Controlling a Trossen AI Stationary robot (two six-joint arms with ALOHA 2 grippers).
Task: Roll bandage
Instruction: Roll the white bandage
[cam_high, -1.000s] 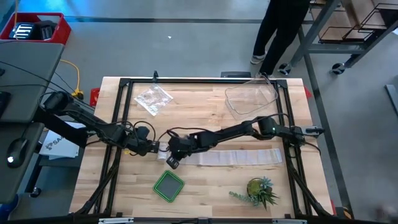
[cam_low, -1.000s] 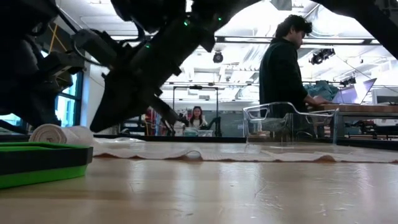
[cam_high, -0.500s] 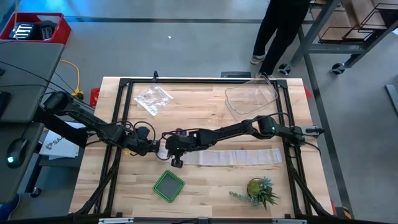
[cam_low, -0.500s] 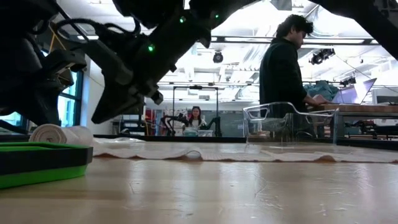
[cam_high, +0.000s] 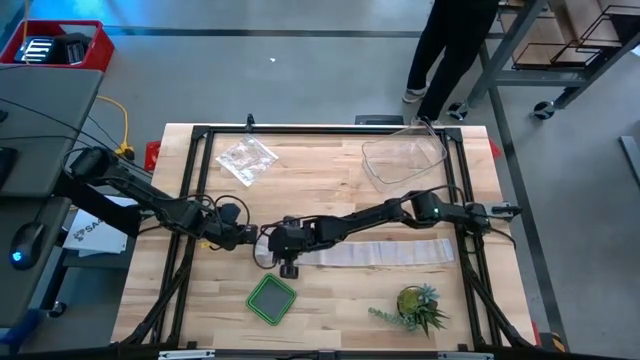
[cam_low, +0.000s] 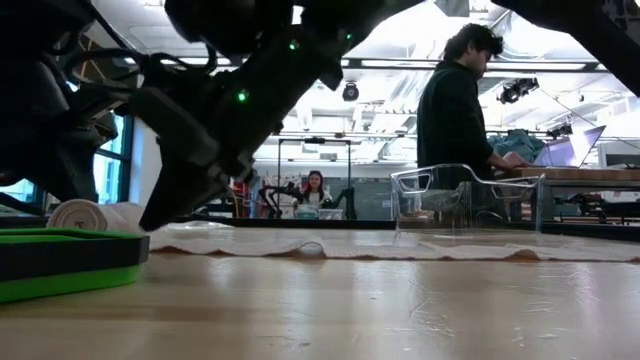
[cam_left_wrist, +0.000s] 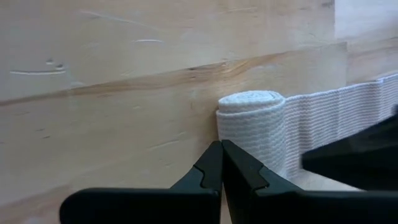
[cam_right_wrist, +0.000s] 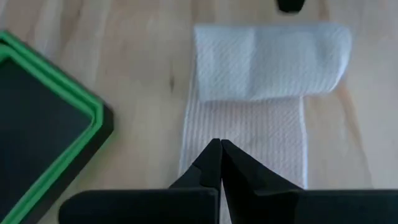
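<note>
On the wooden table (cam_high: 330, 300) the bandage (cam_high: 380, 252) lies as a long strip with a small roll at its left end, where the left hand (cam_left_wrist: 221, 163), clenched and empty, sits beside the roll, and the right hand (cam_right_wrist: 221, 163), also clenched, hovers over the strip.

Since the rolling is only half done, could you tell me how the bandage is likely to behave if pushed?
The bandage looks thin and woven, so its flat tail would probably wrinkle rather than slide. The rolled end is round, so it likely rolls easily. It seems light, and may loosen.
</note>
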